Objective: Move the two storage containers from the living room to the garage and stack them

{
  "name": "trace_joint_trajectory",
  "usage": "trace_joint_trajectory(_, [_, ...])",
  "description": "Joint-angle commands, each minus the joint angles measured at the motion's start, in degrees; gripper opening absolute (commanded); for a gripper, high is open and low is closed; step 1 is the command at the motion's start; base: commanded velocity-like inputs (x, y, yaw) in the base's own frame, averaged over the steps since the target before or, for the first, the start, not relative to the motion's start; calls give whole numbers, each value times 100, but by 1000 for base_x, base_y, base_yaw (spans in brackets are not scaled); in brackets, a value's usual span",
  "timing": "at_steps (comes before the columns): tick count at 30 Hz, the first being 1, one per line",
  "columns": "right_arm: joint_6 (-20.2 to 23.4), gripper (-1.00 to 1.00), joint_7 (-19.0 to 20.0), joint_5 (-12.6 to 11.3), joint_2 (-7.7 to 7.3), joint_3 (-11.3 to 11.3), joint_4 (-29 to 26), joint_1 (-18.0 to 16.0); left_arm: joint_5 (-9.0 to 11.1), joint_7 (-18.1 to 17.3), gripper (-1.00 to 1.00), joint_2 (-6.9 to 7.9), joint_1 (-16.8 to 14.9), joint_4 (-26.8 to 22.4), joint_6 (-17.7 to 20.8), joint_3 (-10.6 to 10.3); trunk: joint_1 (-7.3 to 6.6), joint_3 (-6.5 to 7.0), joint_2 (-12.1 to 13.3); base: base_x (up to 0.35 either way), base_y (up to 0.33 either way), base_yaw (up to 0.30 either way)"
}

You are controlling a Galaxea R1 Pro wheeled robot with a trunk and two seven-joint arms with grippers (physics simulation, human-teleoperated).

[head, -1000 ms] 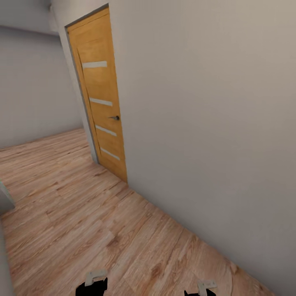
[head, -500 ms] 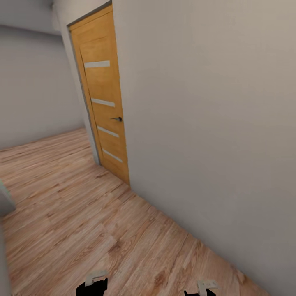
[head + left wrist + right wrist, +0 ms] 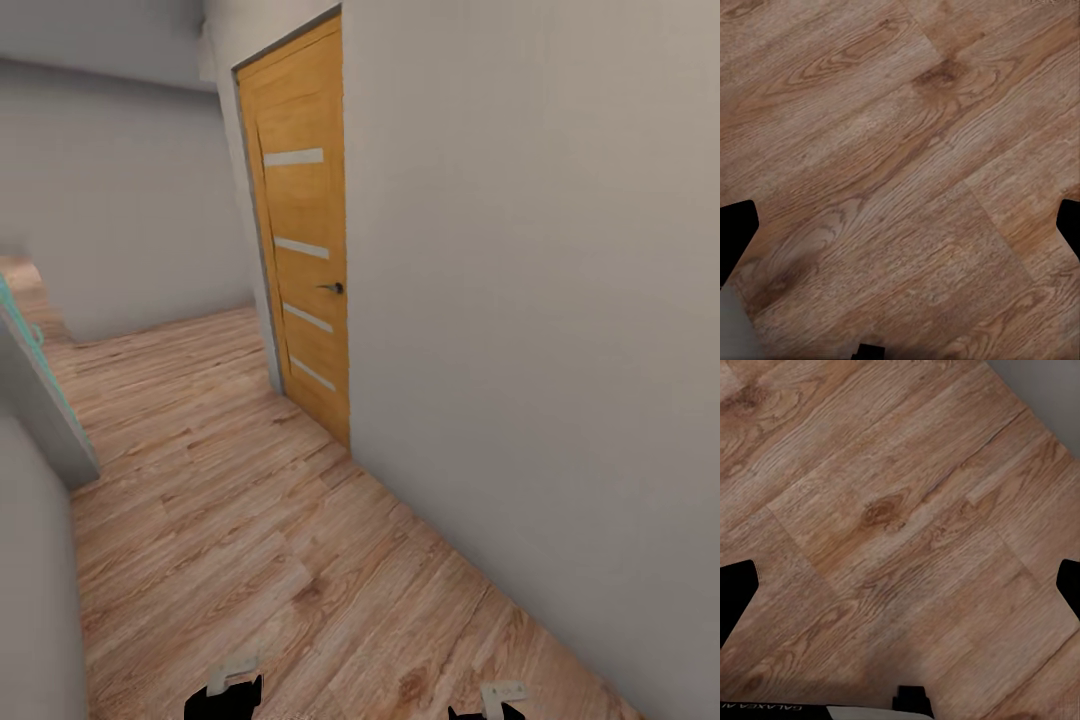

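Observation:
The storage containers and the garage are out of view. I am in a hallway laid with light wood planks (image 3: pixel 230 520). My left gripper (image 3: pixel 900 232) is open, its dark fingertips (image 3: pixel 735 232) far apart with nothing between them over the planks. My right gripper (image 3: pixel 900 592) is open too, with nothing between its fingertips (image 3: pixel 735 596). The ends of my left arm (image 3: pixel 232 688) and right arm (image 3: pixel 497 700) show at the bottom edge of the head view.
A shut orange wooden door (image 3: pixel 300 230) with pale slats and a dark handle (image 3: pixel 333 288) sits in the grey wall (image 3: pixel 540 300) on my right. A grey wall corner with a teal edge (image 3: pixel 35 400) juts in at the left. The hallway runs ahead to a far grey wall (image 3: pixel 130 200).
The whole head view has swung left: the door now sits further right in the picture, and the grey corner with the teal edge has come into sight. Both arms hold the same pose.

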Motion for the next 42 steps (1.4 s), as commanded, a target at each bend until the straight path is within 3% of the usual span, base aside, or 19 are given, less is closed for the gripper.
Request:
trace_joint_trajectory(1, [-12,100,-33,9,-3,35,2,-3,40,13,100,-5,-13,27,-38,-49,3,-11,-11,0,0,293])
trace_joint_trajectory(17, [-16,100,-33,5,-3,35,2,-3,36,13,100,-5,-13,26,-24,-49,3,-11,-11,59,0,279])
trace_joint_trajectory(42, [-16,100,-33,0,-3,35,2,-3,36,13,100,-5,-13,24,-21,-56,3,-11,-11,325,0,28])
